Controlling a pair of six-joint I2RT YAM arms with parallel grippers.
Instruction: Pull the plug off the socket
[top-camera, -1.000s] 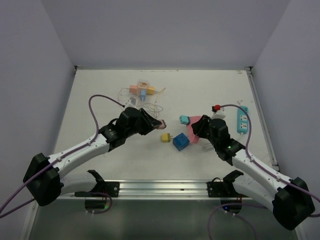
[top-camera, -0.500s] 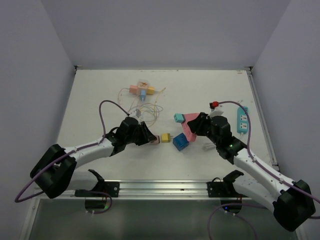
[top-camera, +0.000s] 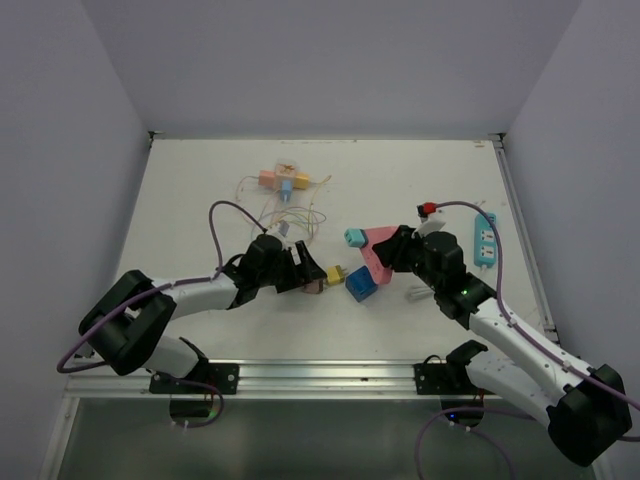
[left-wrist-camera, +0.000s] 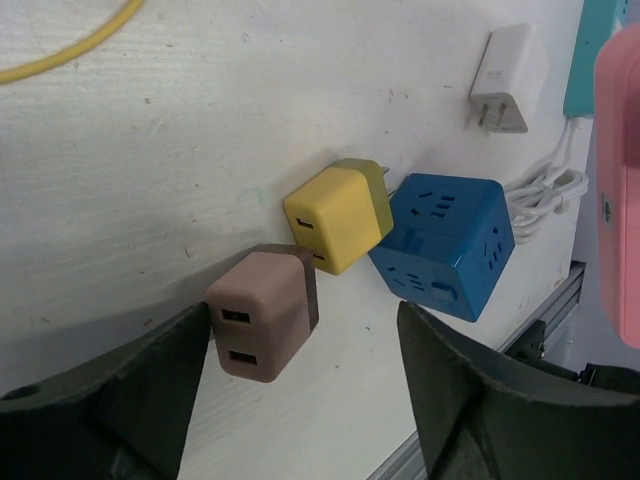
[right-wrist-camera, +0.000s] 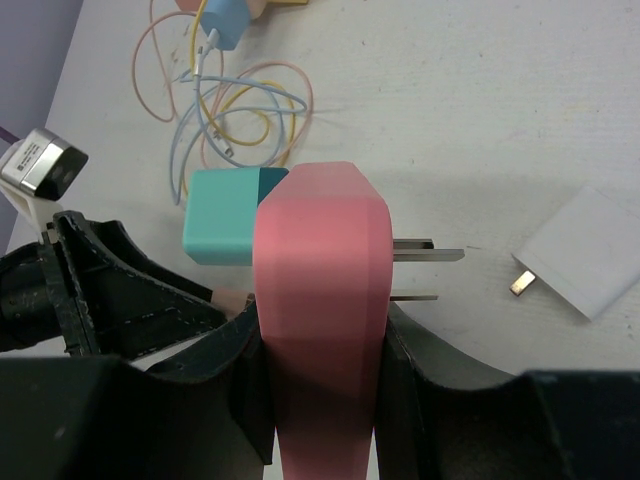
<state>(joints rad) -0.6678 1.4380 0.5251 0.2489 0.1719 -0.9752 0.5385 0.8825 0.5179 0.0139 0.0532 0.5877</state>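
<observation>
My right arm reaches in over the table, and my right pincer (right-wrist-camera: 322, 375) is clamped tight on the pink socket (right-wrist-camera: 320, 260). The teal plug (right-wrist-camera: 222, 228) sits against its far left corner, and two bare prongs jut out on the right. My left arm lies low, my left pincer (left-wrist-camera: 300, 395) spread wide around a mauve charger (left-wrist-camera: 262, 312). Just beyond, a yellow charger (left-wrist-camera: 335, 215) touches a blue cube socket (left-wrist-camera: 445, 245). Loose cables (right-wrist-camera: 235, 110) coil further back.
</observation>
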